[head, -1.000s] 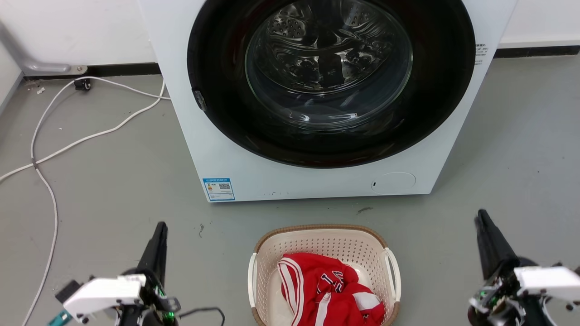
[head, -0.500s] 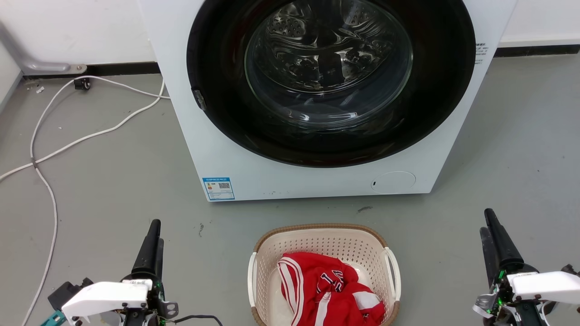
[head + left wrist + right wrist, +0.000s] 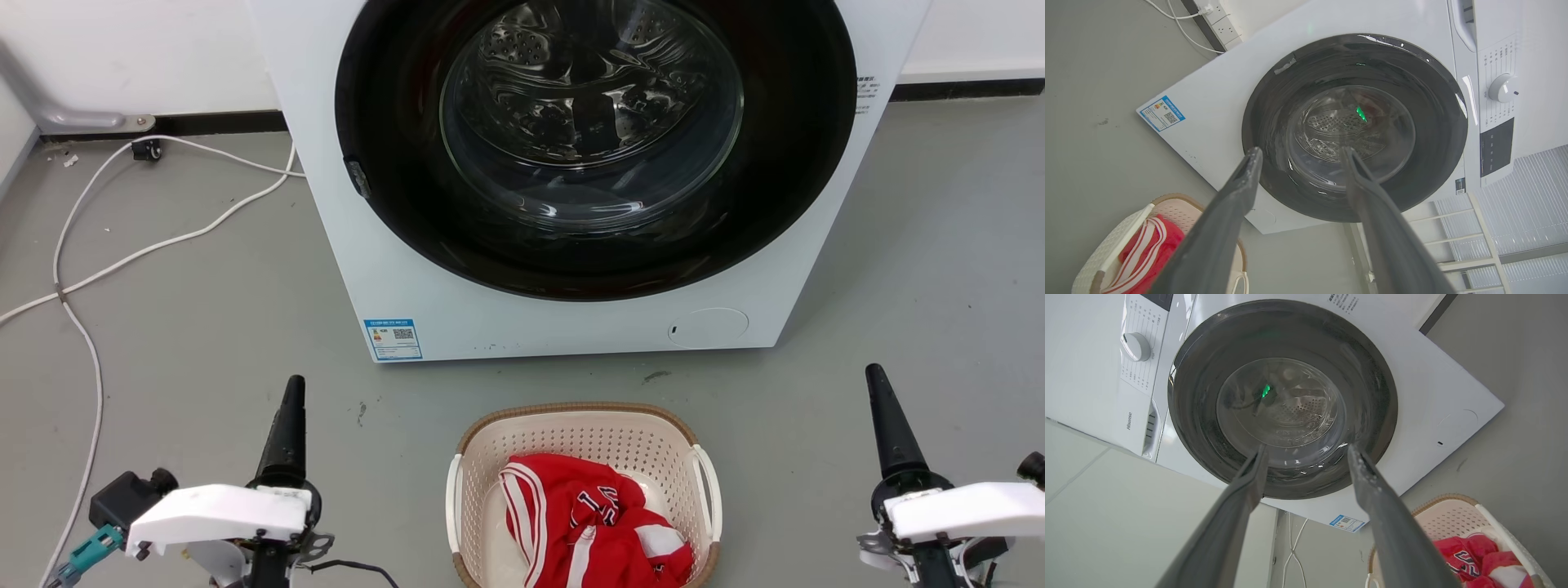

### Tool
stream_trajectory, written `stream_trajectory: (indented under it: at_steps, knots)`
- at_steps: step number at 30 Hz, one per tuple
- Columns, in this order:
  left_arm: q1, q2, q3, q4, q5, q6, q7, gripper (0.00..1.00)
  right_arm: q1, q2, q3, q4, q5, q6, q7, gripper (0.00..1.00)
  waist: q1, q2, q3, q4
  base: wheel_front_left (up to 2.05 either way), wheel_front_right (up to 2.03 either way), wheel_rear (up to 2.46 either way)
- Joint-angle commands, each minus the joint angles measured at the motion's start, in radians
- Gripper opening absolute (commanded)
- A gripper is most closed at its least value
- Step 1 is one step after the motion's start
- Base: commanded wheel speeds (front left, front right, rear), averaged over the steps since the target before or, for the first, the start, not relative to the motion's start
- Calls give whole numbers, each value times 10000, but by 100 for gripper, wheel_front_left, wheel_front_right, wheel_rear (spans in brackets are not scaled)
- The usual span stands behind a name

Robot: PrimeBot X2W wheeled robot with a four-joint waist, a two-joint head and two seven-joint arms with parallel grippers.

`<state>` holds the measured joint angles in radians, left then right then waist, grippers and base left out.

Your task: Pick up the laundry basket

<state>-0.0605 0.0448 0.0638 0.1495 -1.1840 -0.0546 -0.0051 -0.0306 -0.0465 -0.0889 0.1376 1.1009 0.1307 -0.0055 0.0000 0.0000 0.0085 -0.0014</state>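
Approach step, no grasp yet. Laundry basket sits on floor just in front of washing machine, btwn the arms. Left gripper and right gripper are both spread open, empty, well apart from it. Next, prob.: each moves in to its side's handle. Count: 1 basket, 2 white handles, i.e. left handle + right handle, 1 red garment, 1 washer.

White front-load washing machine top centre, glass door shut. Blue label on its lower-left front. White cables cross the grey floor at left. Red-and-white garment crumpled bottom centre. Left wrist view: power strip upper left.
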Motion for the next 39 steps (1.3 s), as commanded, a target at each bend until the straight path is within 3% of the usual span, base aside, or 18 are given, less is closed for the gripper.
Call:
stream_trajectory:
  at_steps: [1,13,39]
  knots:
    - [-38,39,-139,-291,612,120,-149,100,5,-27,62,-327,-717,2,-140,100,0,0,1,-1,0,0,0]
    - [56,46,-593,-664,2809,538,-625,100,243,-32,254,-897,-3320,1,-616,100,0,0,24,1,0,0,0]
    - [273,55,-1206,-1090,6274,636,-1415,100,671,-43,378,-1501,-6673,1,-1404,100,0,0,55,5,0,0,0]
